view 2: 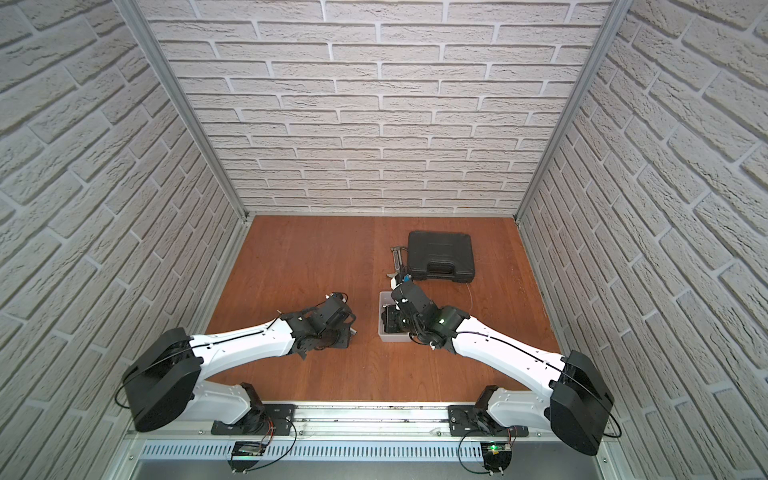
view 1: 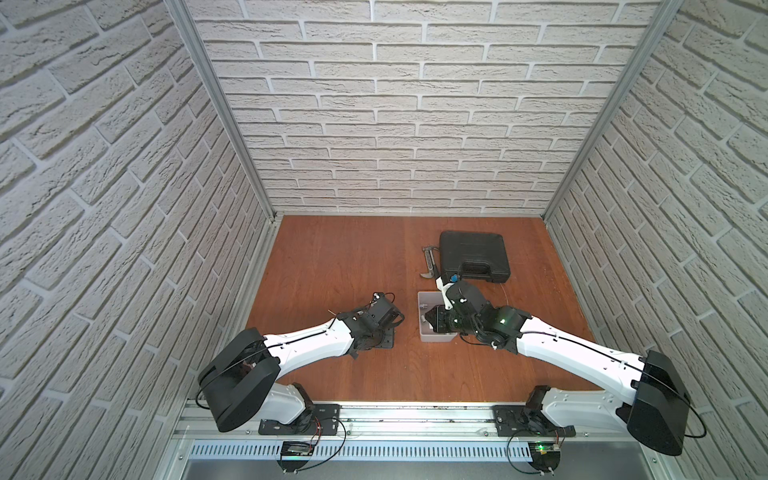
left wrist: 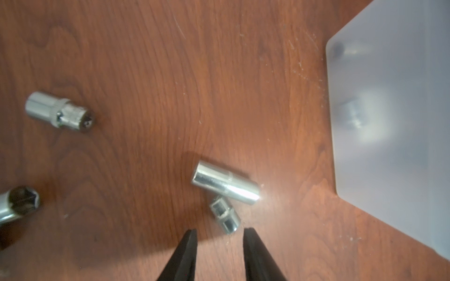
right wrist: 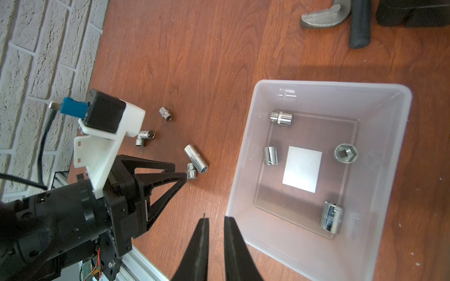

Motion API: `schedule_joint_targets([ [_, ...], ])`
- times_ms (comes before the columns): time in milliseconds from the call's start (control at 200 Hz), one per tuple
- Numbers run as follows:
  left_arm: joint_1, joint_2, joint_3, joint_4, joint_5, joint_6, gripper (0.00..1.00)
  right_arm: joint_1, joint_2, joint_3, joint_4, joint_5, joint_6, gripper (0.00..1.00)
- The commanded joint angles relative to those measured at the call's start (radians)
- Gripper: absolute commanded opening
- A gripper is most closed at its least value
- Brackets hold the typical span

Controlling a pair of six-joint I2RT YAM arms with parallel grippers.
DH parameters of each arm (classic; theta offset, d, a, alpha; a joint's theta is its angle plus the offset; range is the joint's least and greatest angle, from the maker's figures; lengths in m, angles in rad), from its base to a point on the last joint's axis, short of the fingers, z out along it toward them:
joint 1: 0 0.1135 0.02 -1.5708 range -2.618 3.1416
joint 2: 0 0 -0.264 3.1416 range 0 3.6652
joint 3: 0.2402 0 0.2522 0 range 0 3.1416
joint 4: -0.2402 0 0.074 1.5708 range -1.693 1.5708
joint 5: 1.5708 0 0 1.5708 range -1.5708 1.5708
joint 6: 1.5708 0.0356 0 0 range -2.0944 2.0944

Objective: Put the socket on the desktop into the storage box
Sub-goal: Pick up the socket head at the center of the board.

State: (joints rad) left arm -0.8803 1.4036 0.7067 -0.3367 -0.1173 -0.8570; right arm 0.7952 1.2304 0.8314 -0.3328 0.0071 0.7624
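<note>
**Desk:** What is happening at the box?

**Photographer:** The left hand [left wrist: 220, 230], its two black fingers apart and empty, is lined up on a short knurled chrome socket [left wrist: 225, 217]. The socket lies on its side on the reddish-brown wood-grain table [right wrist: 194, 60]. It is outside the translucent greyish-white plastic storage box [right wrist: 328, 84], near the wall that faces the left arm.

**Desk:** Why come at it from that end?

**Photographer:** My reading is that a long smooth chrome socket [left wrist: 225, 182] forces it. That one lies crosswise against the short one's far end and appears to touch it. Only the near end is free, and the fingers sit either side of it, set to pinch across the barrel.

**Desk:** And the other arm?

**Photographer:** The right hand [right wrist: 217, 219] hangs over the box. Its fingers are almost together, a thin gap between them, holding nothing. It looks parked there, clear of the left arm's reach.

**Desk:** What does the socket look like?

**Photographer:** It is stubby, mirror-bright and stepped, with a knurled band. It will probably be slick and ready to roll.

**Desk:** How far along is the job?

**Photographer:** Roughly halfway, I'd judge. Four bright sockets [right wrist: 281, 118] lie on the box floor around a white square [right wrist: 302, 169]. Three more sockets [right wrist: 166, 114] lie outside, beyond the touching pair, on the same side of the box.
</note>
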Motion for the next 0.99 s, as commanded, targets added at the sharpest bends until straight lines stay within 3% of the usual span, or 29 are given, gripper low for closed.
schedule_joint_targets([
  [0,-0.014,0.027,0.033,-0.004,-0.005,0.009,0.38,0.007,-0.017,-0.014,0.031,0.014,-0.006,0.19],
  [990,-0.042,0.151,0.114,-0.147,-0.107,0.013,0.33,0.008,-0.029,-0.02,0.031,0.016,-0.005,0.19],
])
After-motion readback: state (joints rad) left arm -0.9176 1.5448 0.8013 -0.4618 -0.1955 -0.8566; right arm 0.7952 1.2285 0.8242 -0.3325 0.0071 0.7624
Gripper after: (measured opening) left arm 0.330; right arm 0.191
